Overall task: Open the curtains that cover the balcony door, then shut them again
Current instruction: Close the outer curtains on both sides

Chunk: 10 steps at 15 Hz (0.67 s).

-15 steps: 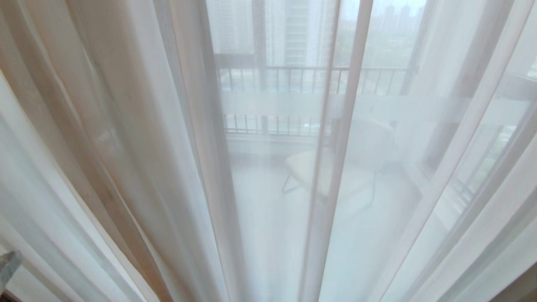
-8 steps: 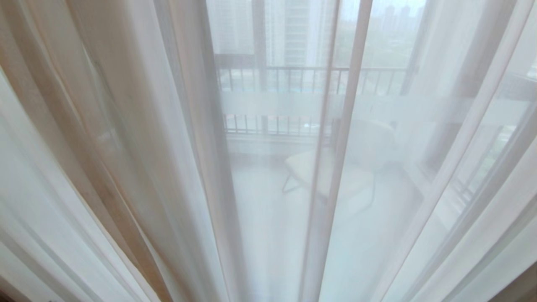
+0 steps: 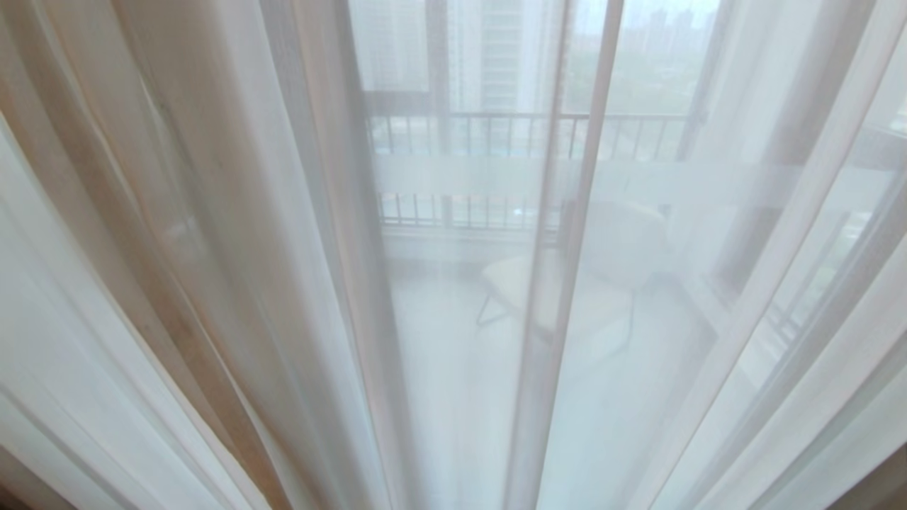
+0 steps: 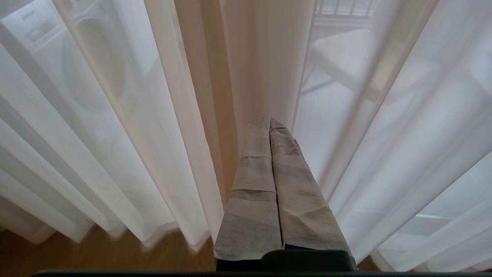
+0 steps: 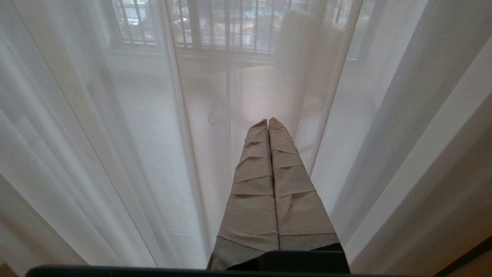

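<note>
White see-through curtains [image 3: 212,248] hang drawn across the whole head view in long folds, with a beige-toned fold on the left. Through them shows the balcony door [image 3: 468,177], glass crossed by a frosted white stripe. Neither gripper is in the head view. In the left wrist view my left gripper [image 4: 268,122] is shut and empty, its taped fingertips just short of a beige fold of the curtains [image 4: 161,115]. In the right wrist view my right gripper [image 5: 268,122] is also shut and empty, pointing at the curtains [image 5: 115,134] without holding them.
Through the fabric a white chair [image 3: 567,283] and a barred railing [image 3: 496,127] show on the balcony. The curtain hem reaches a wooden floor [image 4: 96,254]. A pale round-fronted appliance [image 4: 96,65] shows dimly behind the fabric.
The left gripper's tip, seen at the lower left edge of the head view a second ago, has dropped out of it. The left folds have swayed slightly. The right arm has not moved.
</note>
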{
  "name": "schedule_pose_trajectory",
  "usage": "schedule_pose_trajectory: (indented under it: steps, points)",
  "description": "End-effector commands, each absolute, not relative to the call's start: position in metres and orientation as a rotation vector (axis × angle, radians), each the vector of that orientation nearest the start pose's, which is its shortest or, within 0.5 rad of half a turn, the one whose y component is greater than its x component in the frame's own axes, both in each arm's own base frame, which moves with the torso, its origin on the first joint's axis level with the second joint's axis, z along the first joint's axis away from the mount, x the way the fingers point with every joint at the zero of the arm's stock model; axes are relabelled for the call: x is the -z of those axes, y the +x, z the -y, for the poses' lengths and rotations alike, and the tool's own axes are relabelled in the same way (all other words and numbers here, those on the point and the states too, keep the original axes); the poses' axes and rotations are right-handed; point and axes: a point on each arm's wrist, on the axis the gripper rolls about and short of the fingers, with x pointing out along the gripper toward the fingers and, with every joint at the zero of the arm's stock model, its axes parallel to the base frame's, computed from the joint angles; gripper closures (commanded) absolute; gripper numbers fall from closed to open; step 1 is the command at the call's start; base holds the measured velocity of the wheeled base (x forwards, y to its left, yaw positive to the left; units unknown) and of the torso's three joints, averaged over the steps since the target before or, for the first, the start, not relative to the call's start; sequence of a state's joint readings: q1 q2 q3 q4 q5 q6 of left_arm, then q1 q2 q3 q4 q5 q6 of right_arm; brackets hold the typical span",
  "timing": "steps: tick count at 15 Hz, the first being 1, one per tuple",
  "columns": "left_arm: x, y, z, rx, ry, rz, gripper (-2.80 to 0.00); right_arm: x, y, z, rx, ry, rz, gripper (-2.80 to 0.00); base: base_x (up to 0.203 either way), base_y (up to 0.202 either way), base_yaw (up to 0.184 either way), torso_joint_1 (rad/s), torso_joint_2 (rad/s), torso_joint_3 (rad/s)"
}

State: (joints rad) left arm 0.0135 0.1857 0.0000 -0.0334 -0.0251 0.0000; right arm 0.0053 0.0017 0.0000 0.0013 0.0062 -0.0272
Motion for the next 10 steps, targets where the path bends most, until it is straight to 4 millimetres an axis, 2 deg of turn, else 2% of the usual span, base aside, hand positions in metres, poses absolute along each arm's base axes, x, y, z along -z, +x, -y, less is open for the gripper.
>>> schedule_pose_trajectory:
  steps: [1, 10]
  points:
    - [-0.0776, -0.0212, 0.0005, 0.014, -0.005, -0.006, 0.0, -0.0754, -0.0227, 0.0, -0.012, -0.028, -0.003, 0.0, 0.0, 0.0, 0.0, 0.0, 0.0, 0.0]
    - [-0.076, -0.0228, 0.0002, 0.014, -0.008, 0.005, 0.0, -0.0754, -0.0227, 0.0, -0.014, -0.028, -0.003, 0.0, 0.0, 0.0, 0.0, 0.0, 0.0, 0.0]
